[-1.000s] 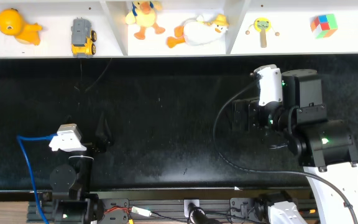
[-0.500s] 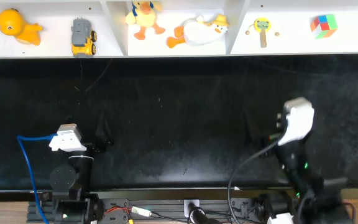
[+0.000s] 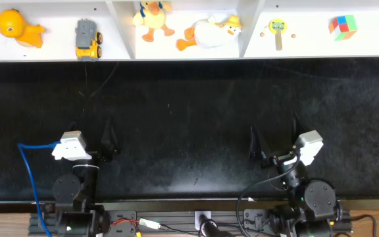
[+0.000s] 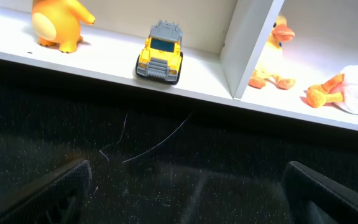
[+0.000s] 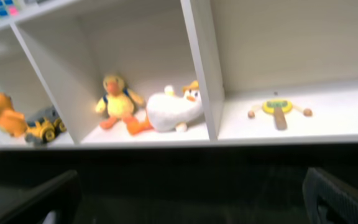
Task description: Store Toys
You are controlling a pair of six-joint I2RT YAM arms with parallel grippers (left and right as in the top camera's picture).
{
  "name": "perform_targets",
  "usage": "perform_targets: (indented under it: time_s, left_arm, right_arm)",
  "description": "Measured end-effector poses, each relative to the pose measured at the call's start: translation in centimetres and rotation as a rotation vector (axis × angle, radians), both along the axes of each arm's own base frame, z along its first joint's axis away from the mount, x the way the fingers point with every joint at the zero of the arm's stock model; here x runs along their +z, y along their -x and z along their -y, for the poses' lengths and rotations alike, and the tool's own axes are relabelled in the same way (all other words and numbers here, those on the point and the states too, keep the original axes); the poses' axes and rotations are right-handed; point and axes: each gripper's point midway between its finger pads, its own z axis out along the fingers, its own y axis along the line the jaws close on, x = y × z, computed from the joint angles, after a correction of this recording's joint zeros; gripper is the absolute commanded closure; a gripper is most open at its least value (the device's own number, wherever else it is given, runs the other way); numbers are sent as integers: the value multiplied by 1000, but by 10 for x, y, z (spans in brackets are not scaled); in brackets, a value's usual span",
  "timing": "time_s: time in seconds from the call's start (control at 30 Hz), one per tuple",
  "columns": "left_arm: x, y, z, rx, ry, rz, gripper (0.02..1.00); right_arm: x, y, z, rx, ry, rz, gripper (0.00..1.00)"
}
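Six toys (image 3: 18, 27) (image 3: 88, 39) (image 3: 152, 18) (image 3: 209, 33) (image 3: 278, 29) (image 3: 342, 26) sit in three shelf compartments (image 3: 310, 45), two in each.

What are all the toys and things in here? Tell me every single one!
orange duck: 1, orange, left compartment of the shelf
toy truck: 1, grey and yellow, left compartment, beside the orange duck
plush duck: 1, yellow, middle compartment
white duck: 1, white with orange feet, middle compartment, lying down
rattle: 1, green and yellow, right compartment
cube: 1, many colours, right compartment
shelf: 1, white, along the table's far edge
table: 1, black
cable: 1, blue, by the left arm
left arm's fingers: 2, black, open
right arm's fingers: 2, black, open
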Motion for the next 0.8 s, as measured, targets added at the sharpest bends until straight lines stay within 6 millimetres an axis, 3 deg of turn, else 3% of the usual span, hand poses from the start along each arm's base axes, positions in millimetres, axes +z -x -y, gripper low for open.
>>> perform_targets:
  time_s: [0.17, 0.33, 0.8]
  left_arm:
    - [0, 0, 0, 0, 0, 0, 20]
    - [0, 0, 0, 0, 0, 0, 20]
    - [0, 0, 0, 0, 0, 0, 20]
  right_arm:
    - [-11, -7, -1, 2, -26, 35, 7]
    - [-53, -13, -1, -7, -15, -71, 5]
    - [-49, -13, 0, -14, -24, -56, 7]
